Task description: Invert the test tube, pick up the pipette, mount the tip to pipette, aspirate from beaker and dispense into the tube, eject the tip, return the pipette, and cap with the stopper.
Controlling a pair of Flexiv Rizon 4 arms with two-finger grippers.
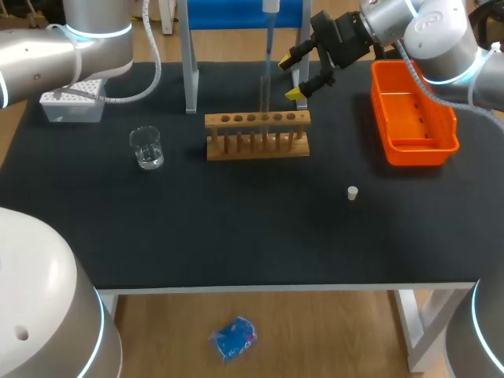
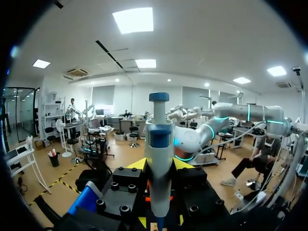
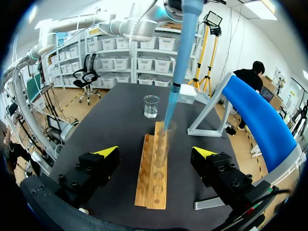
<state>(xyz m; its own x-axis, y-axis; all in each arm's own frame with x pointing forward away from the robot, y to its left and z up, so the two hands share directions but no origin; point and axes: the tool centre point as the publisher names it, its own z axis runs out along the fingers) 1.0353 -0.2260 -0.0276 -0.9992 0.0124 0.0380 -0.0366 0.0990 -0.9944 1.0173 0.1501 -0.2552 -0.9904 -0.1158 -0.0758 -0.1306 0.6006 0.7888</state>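
The right arm (image 1: 429,31) extends in from the far right corner, right gripper (image 1: 293,77) spread wide and tilted downward. The left arm (image 1: 71,43) enters opposite, left gripper (image 2: 160,166) clamped around a pipette (image 2: 159,139).

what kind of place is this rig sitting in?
Probably a robotics lab bench staged for wet-lab liquid handling. On the black table there's a wooden test tube rack and a glass beaker, and a pipette is held above the rack.
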